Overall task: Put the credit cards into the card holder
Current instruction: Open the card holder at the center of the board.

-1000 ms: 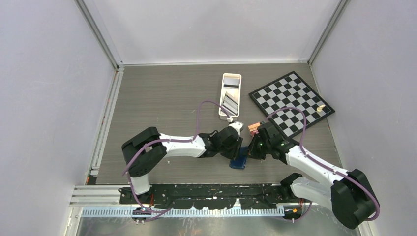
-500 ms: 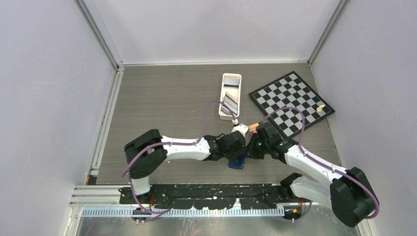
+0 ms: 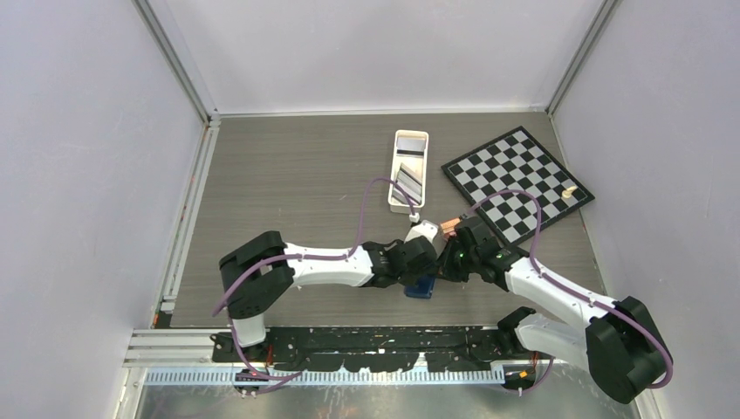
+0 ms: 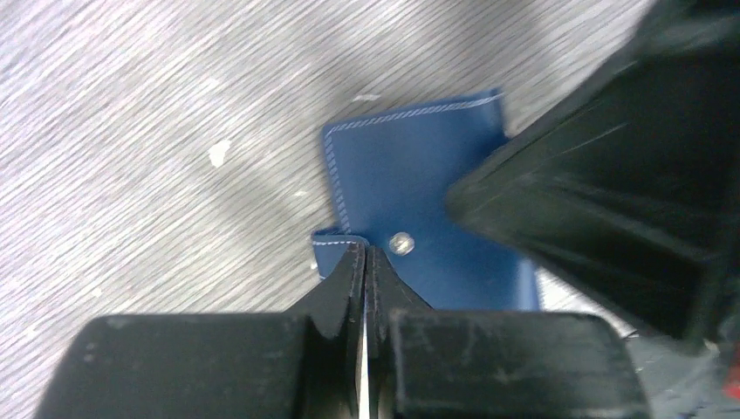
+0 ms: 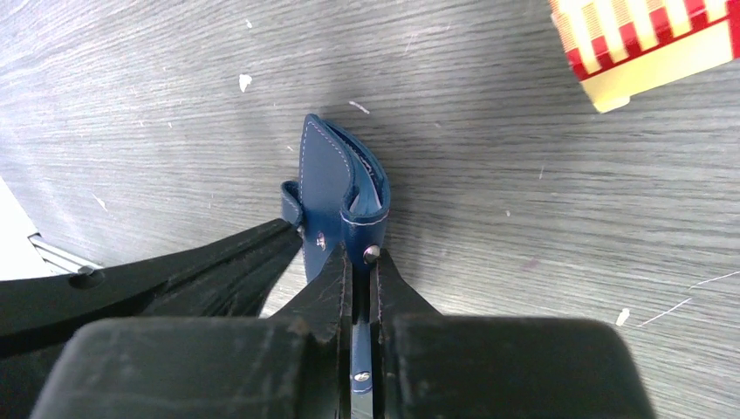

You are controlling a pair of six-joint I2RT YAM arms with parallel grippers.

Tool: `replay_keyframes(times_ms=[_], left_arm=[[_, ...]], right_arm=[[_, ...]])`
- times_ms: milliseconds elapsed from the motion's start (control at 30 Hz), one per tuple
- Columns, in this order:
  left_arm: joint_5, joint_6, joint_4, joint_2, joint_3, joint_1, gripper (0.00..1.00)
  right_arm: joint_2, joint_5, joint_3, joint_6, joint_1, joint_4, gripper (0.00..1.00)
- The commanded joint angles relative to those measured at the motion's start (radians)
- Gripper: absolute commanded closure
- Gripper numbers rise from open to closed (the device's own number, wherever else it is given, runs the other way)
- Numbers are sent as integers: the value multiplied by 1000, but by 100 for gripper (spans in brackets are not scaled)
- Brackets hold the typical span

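Navy-blue stitched folding card holder (image 5: 336, 188) stood on edge, part open | right gripper (image 5: 358, 262) pinched its strap | left gripper (image 4: 365, 262) pressed shut at its tab | thin grey plastic credit cards (image 3: 407, 181) lay beyond in long white tray (image 3: 410, 133) | none inserted yet

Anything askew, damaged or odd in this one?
Nothing spilled or damaged. The card holder is held on edge, not flat, pinched by the fingers of the right gripper, with the left gripper closed at its clasp tab. The chessboard lies at an angle, a lone pale piece on it.
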Motion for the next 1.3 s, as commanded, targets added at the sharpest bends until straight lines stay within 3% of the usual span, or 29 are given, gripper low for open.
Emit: replay_keyframes(times_ms=[0,467,533,633,733,867,1000,1267], left_arm=[[-131,9,-212,-19,-39,14,100],[-140,-9,-207,-117,-75,16,100],[-122,-16,-187,-143,-91,17,100],[-110,-27,-175,-184,-105,18,100],[-135,-31,-177,-213,-119,19,100],[-103,-44,-164,-219,-140,39,100],[-34,-61,-116,-225,-171,54,99],[-41,-63,-100,-242,-179,63,56]], right_arm=[[2,72,1,-11,-3,-35,100],[-1,69,-1,-14,-4,-36,99],[-1,69,3,-18,-4,-41,91],[-4,66,13,-25,-4,-53,61],[-6,65,28,-34,-3,-76,44],[-21,70,44,-47,-4,-103,34],[-44,44,46,-48,-3,-100,31],[-31,11,19,-23,-4,-51,37]])
